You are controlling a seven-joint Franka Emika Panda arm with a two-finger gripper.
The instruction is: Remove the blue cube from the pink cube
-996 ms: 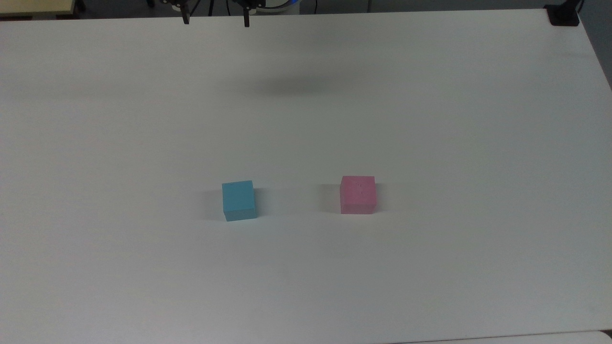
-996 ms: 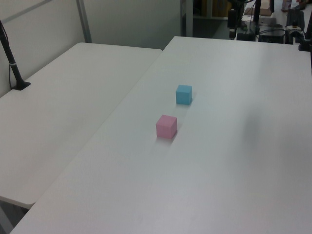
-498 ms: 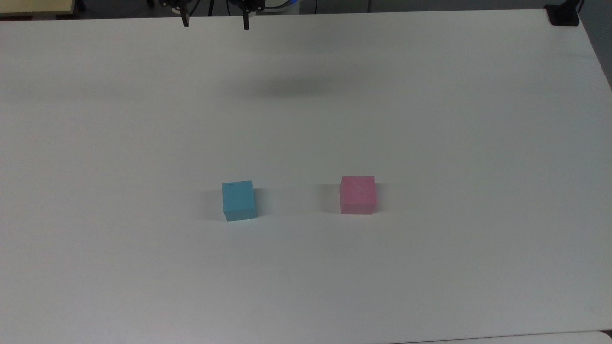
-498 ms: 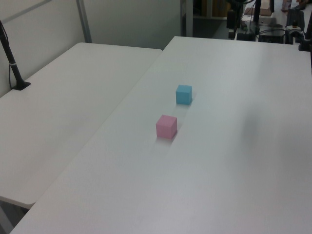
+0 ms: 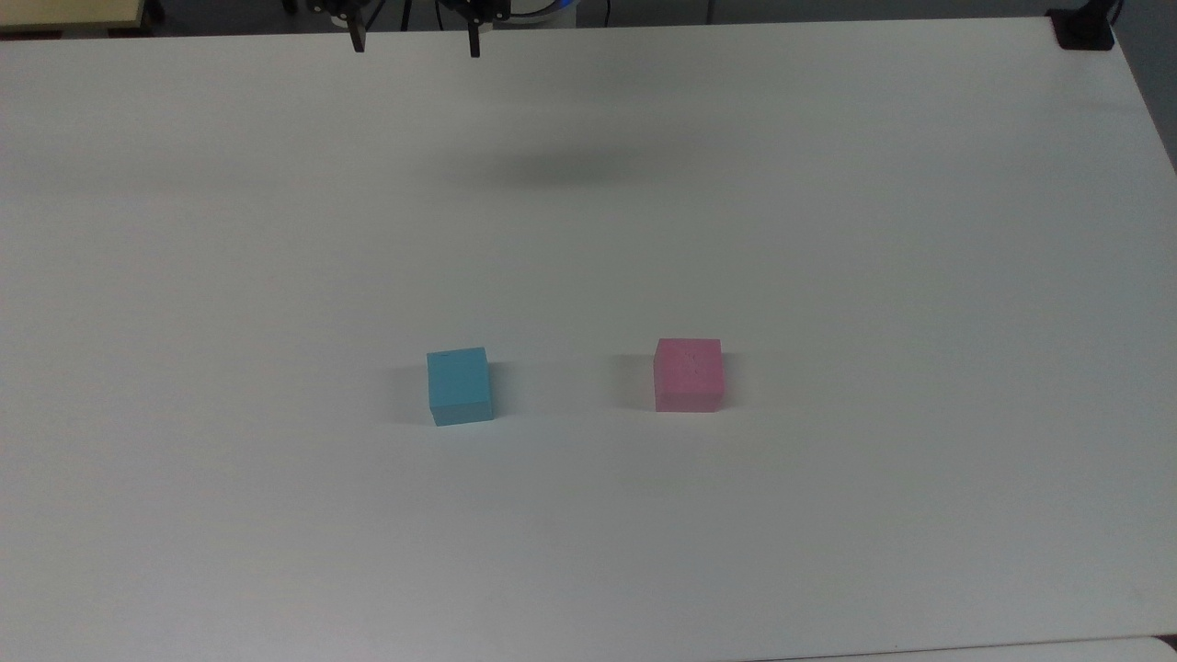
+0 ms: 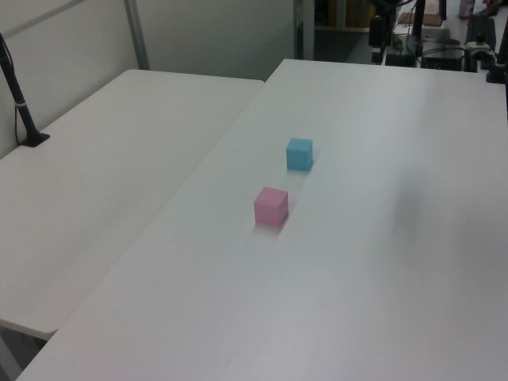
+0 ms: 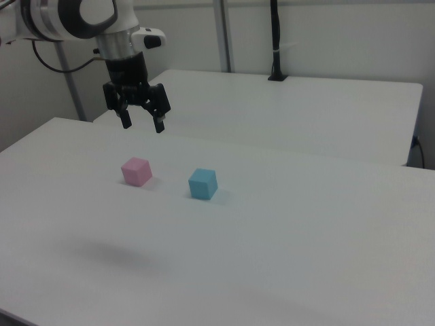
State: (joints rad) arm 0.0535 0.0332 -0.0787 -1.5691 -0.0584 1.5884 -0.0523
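Two cubes are seen on the white table (image 5: 828, 230), side by side and apart, each flat on its own base: the blue cube (image 5: 459, 385) towards the top view's left, the pink cube (image 5: 688, 374) towards the top view's right, with bare tabletop between them. In the right view the order is reversed, pink (image 7: 136, 171) on the right view's left, blue (image 7: 202, 183) beside it. No stack is observed; the separation asked for is judged already achieved. The gripper (image 7: 141, 123) is seen high above the table in the right view, fingers spread wide, nothing held. In the top view its fingertips (image 5: 415, 42) are noted at the far edge, well away from both cubes. Risks from here are judged slight, and mostly self-made. If a descent is made on the assumption of a stack, the fingers could close above the blue cube on nothing. If the blue cube is approached carelessly, it could be nudged into the pink one. A needless regrasp could leave either cube tilted or shifted. The cubes look light and matte; a sideways knock is judged likely to slide them.
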